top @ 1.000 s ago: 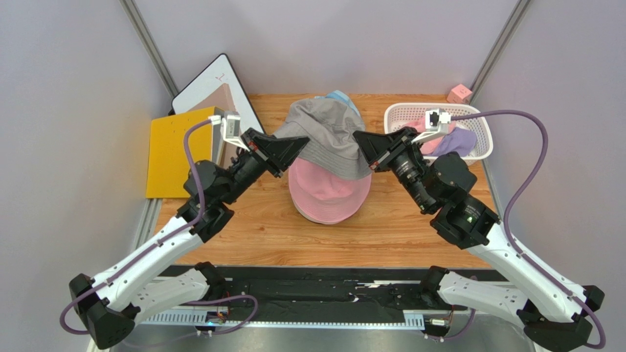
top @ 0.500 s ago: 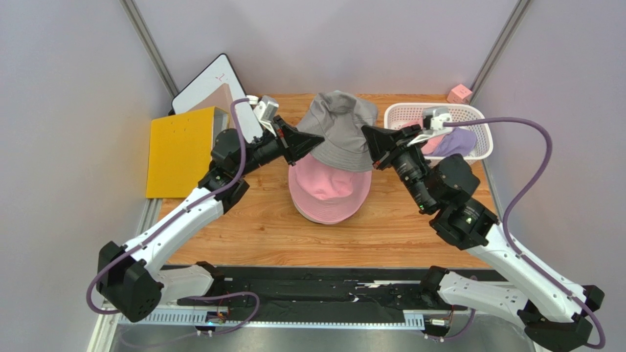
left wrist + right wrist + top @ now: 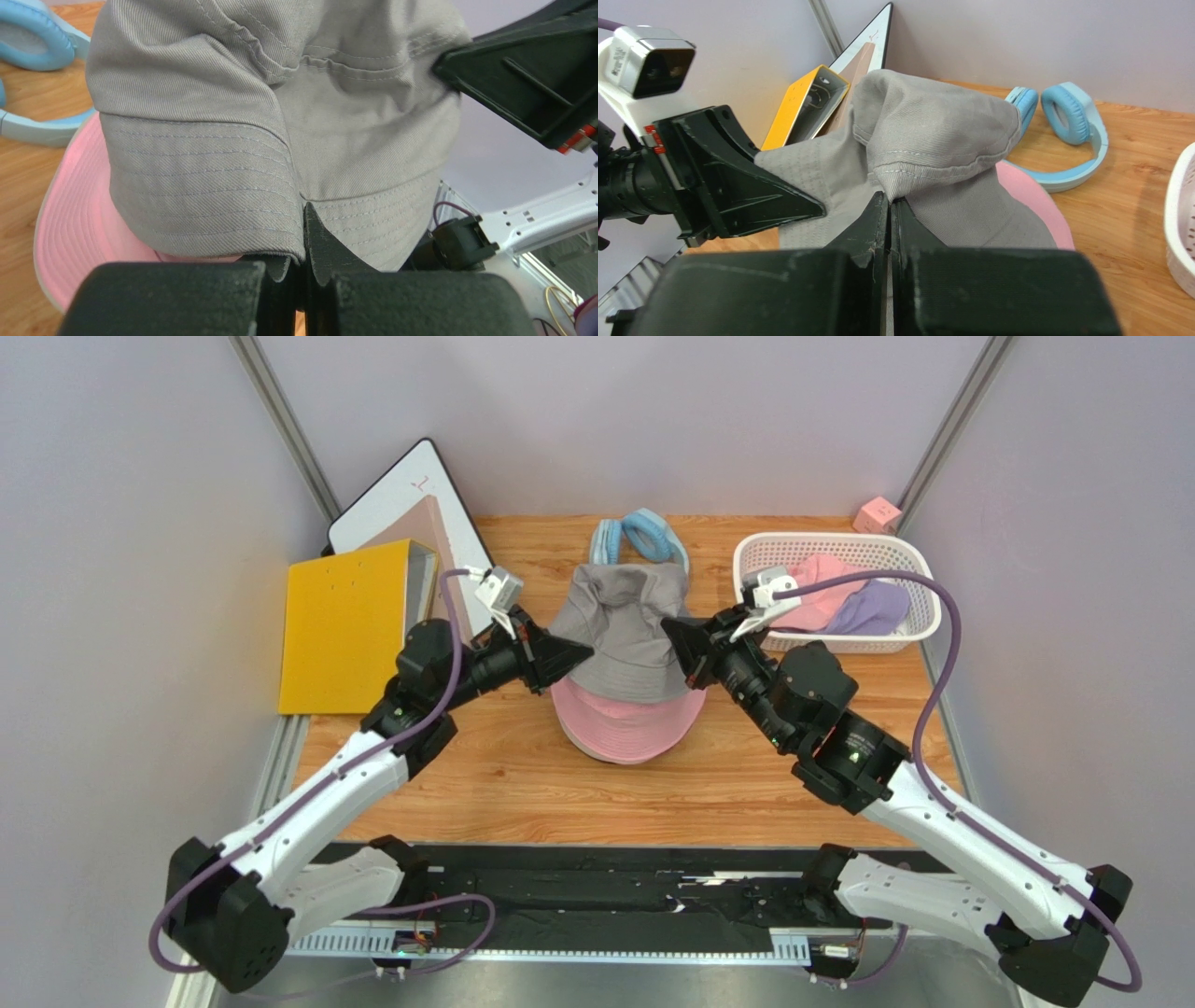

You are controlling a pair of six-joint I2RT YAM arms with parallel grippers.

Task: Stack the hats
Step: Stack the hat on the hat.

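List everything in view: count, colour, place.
grey hat: one, grey, held over the pink hat
pink hat: one, pink, table centre
pink cloth: one, pink, in basket
lavender cloth: one, lavender, in basket
basket: one, white, table's far right
headphones: one pair, light blue, behind the hats
cube: one, pink, far right corner
box: one, yellow, left side
board: one, white, leaning behind box
table: one, wooden, under everything
left fingers: black, shut on grey hat's left brim
right fingers: black, shut on its right brim
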